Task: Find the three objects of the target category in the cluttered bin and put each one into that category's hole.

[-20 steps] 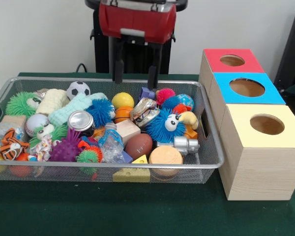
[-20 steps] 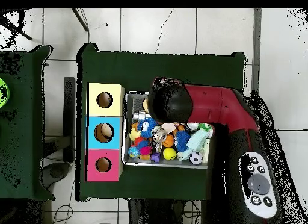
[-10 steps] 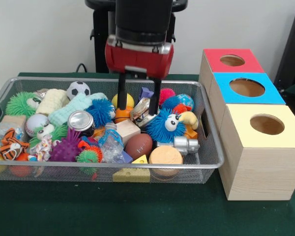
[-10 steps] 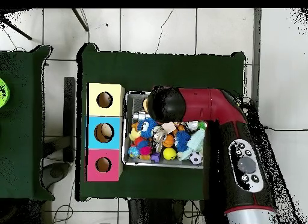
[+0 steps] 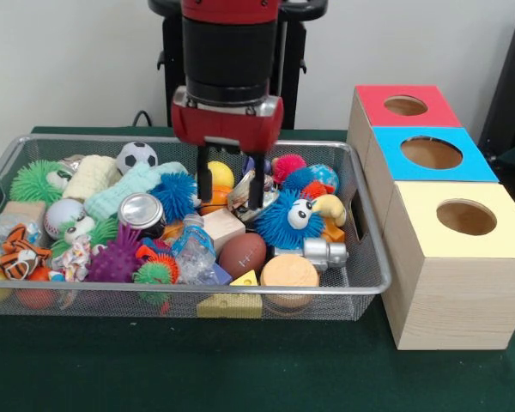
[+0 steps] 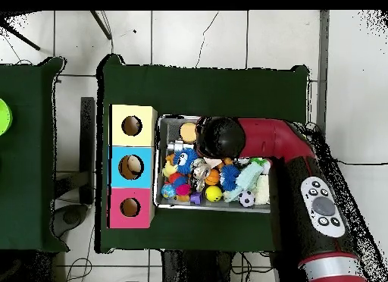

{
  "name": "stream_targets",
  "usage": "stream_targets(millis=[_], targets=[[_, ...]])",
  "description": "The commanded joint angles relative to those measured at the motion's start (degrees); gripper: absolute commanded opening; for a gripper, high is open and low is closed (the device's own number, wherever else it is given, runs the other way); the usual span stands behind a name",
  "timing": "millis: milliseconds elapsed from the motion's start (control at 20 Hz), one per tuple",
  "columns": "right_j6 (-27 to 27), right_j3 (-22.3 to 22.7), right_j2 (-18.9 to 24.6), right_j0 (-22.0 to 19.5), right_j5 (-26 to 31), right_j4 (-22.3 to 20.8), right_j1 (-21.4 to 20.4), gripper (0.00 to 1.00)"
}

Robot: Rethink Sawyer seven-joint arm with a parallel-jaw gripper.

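Gripper [image 5: 230,190] low in the bin [image 5: 371,257], fingers spread apart astride a shiny crumpled item [image 5: 245,190], mid-far zone. One rope toy [image 5: 73,257] near-left beside plush tiger [image 5: 17,253]. Yellow-top hole [image 5: 466,216] right, near

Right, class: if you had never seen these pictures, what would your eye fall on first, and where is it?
The red and black robot arm's claw drops from the top centre into the silver wire-mesh bin, its two fingers apart above the toy pile. Just right of it sits a spiky blue plush ball with googly eyes. Three wooden boxes line the bin's right side, the nearest with a pale yellow top and round hole.
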Motion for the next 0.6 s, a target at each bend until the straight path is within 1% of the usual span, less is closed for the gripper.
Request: stream_targets(millis=[50, 200, 250, 450, 600], targets=[[-19.04, 4.49, 6.19, -5.56, 11.32, -1.14, -4.05, 1.0], [-23.64, -1.01, 7.69, -7.61, 15.42, -2.94, -1.99, 1.0], [-24.28, -1.41, 8.14, -8.13, 15.97, -3.22, -2.24, 1.0], [-23.15, -0.48, 9.05, -9.24, 16.92, -3.13, -3.9, 1.0], [-20.25, 0.17, 8.47, -8.68, 15.78, -3.88, -4.12, 1.0]])
